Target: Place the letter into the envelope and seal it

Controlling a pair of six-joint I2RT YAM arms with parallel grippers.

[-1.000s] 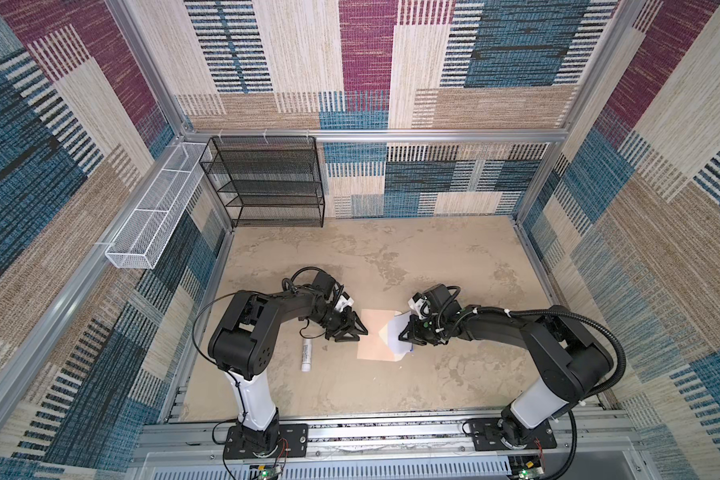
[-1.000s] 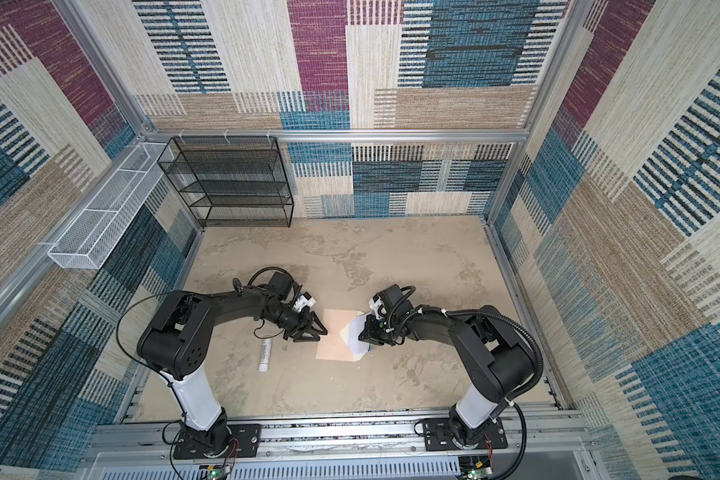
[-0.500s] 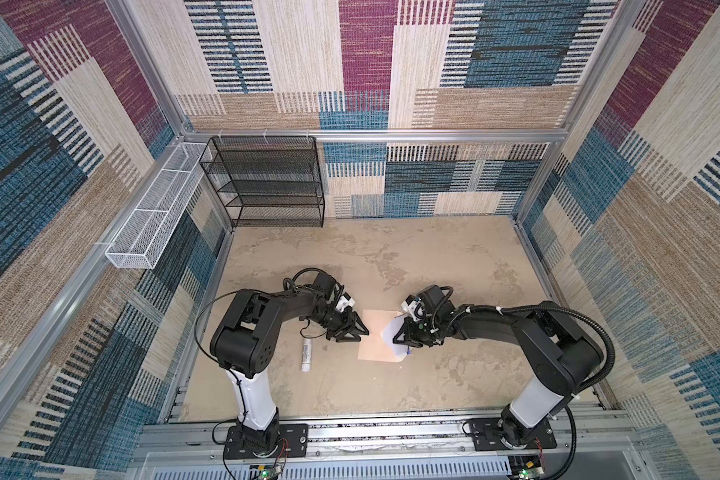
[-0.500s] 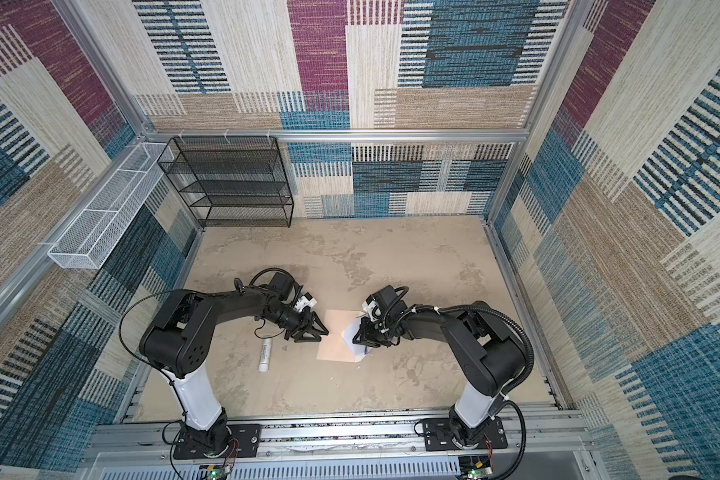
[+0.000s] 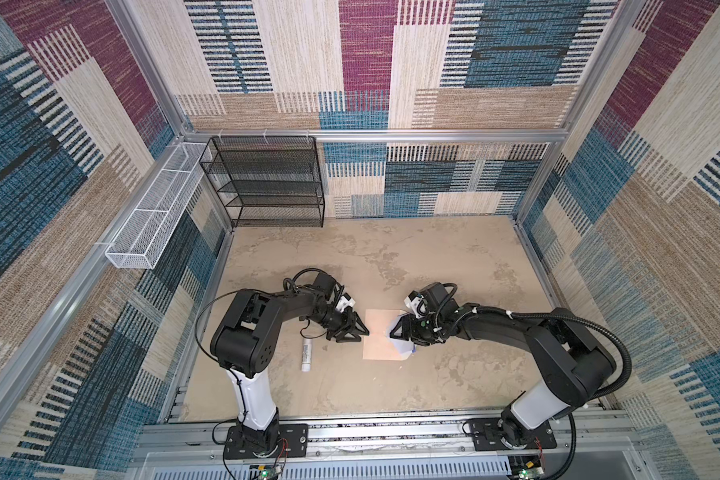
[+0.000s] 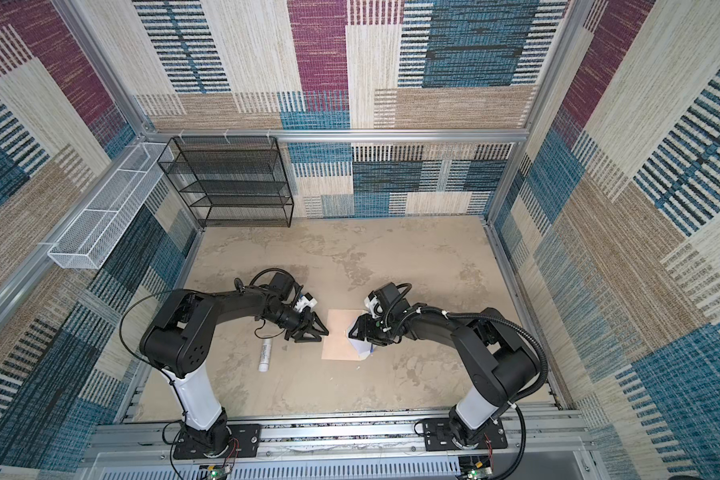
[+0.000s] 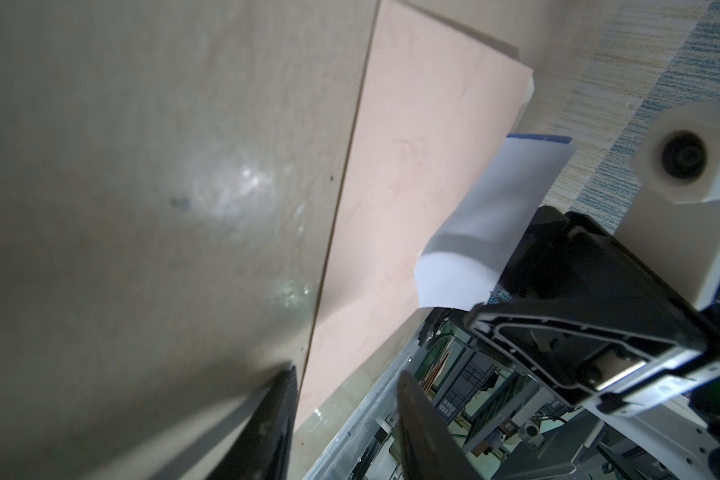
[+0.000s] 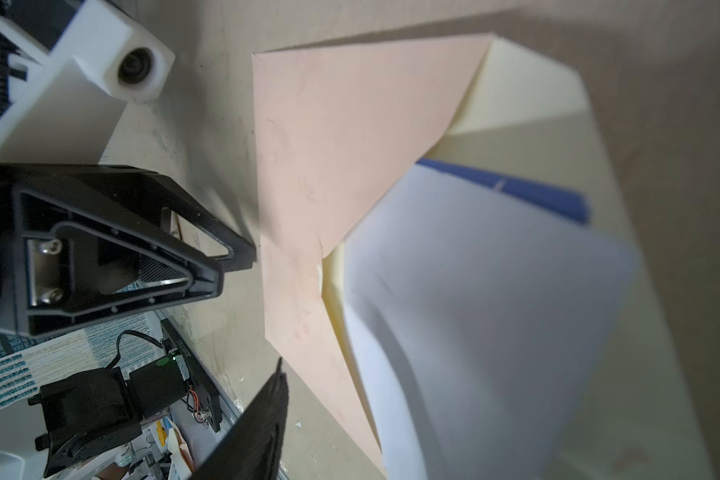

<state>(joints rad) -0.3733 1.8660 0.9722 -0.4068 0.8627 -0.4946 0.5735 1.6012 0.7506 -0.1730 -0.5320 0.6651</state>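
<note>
left claw [image 5: 356,332]: fingers apart, nothing between them. One fingertip [image 8: 238,253] sits at the envelope's edge, on the side away from the flap.
right claw [image 5: 395,331]: over the flap side, up against the letter. Right wrist view shows one finger, the other is hidden by paper. It's apart, not clamped.
envelope [image 5: 377,338]: peach, flat on the tabletop [image 5: 391,257] between the two claws. Cream flap [image 8: 524,83] is folded open toward the right arm.
letter [image 8: 474,311]: white sheet, curled and bowed up, lying over the flap and the envelope mouth. Blue border [image 8: 537,195] shows at one end. Most of it is outside; can't tell whether any edge is in the mouth.
white tube [image 5: 307,353]: lying on the tabletop on the left arm's side, apart from the envelope.
black mesh rack [image 5: 267,183]: back left corner.
</note>
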